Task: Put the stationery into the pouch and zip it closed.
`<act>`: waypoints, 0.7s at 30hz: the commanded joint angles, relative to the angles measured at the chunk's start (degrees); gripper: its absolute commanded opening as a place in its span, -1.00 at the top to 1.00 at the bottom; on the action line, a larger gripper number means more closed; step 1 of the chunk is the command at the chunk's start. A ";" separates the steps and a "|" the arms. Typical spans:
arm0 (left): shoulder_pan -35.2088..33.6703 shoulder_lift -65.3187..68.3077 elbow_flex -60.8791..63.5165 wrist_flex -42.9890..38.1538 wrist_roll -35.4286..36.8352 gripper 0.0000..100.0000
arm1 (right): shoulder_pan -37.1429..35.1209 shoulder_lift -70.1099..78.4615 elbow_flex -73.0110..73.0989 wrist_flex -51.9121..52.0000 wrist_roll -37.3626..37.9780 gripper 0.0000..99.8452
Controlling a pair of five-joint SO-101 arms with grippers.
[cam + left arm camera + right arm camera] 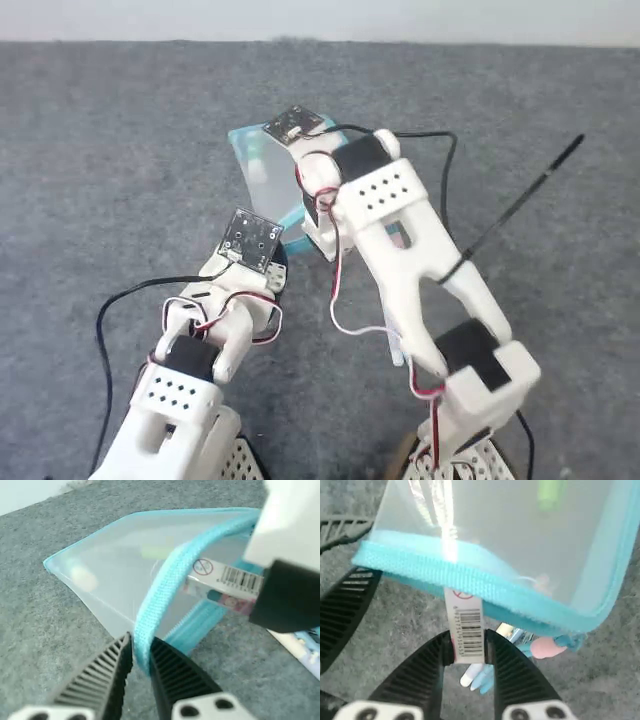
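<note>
A clear pouch [262, 175] with a teal zipper edge stands tilted on the grey mat. My left gripper [141, 662] is shut on the teal zipper band [165, 585] of the pouch [110, 575], holding its mouth up. My right gripper [469, 647] is shut on a white barcoded stationery piece [468, 630], whose far end sits in the pouch [520, 545] mouth behind the zipper band. A green item [549, 494] lies inside the pouch. The pink zipper pull [545, 650] hangs at the pouch corner.
White and pale blue stationery pieces [479, 677] lie on the mat under the pouch. A printed packet [300, 647] lies beside it. A thin black cable tie sticks out from the right arm. Both arms [420, 250] crowd the centre.
</note>
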 commanded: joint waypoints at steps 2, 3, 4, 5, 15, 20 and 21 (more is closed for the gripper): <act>2.55 0.26 0.04 -0.44 -1.85 0.98 | 3.30 3.56 -11.69 5.67 -0.62 0.98; 2.46 0.26 0.04 -0.44 -1.93 0.98 | 4.44 4.44 -12.40 5.58 -0.70 0.99; 2.46 0.26 0.04 -0.44 -1.93 0.98 | 5.41 5.05 -12.84 5.58 -0.88 0.99; 2.46 0.26 0.04 -0.44 -1.93 0.98 | 6.20 5.58 -13.10 5.49 -0.97 0.99; 2.46 0.26 0.31 -0.44 -2.02 0.98 | 7.87 4.88 -12.57 5.67 -0.62 0.99; -0.18 0.18 -0.04 -0.79 0.09 0.98 | 8.75 4.44 -8.18 5.58 -0.53 0.99; -1.76 0.18 -0.48 -0.88 1.41 0.98 | 8.48 4.35 -7.30 5.58 -0.44 0.99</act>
